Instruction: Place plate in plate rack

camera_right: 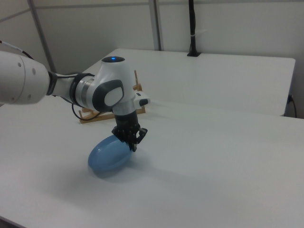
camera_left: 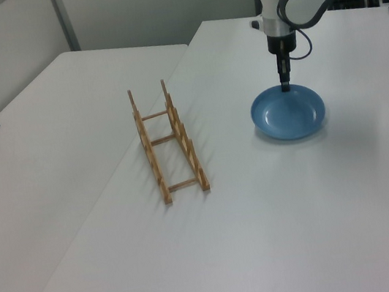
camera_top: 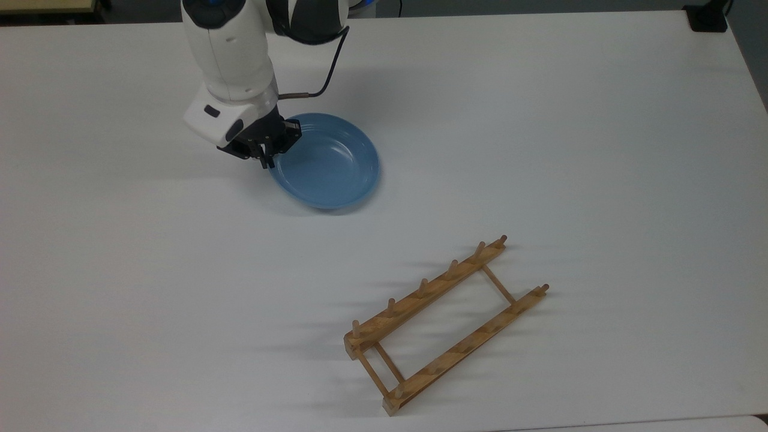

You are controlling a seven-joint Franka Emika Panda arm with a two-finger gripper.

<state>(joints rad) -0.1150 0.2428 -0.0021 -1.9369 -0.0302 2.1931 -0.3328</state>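
Tool (camera_top: 268,157) clamped on plate (camera_top: 329,165) rim, plate tilted above table (camera_top: 540,120)

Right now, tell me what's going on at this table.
The Franka arm's gripper is shut on the rim of the light-blue plate, tipping it up on that side; the right view shows the plate tilted, its far edge low by the white table. The wooden plate rack stands apart, with no plate in it yet.

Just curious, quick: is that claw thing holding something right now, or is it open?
Gripper: shut on the plate, pinching its rim and tilting it off the table.
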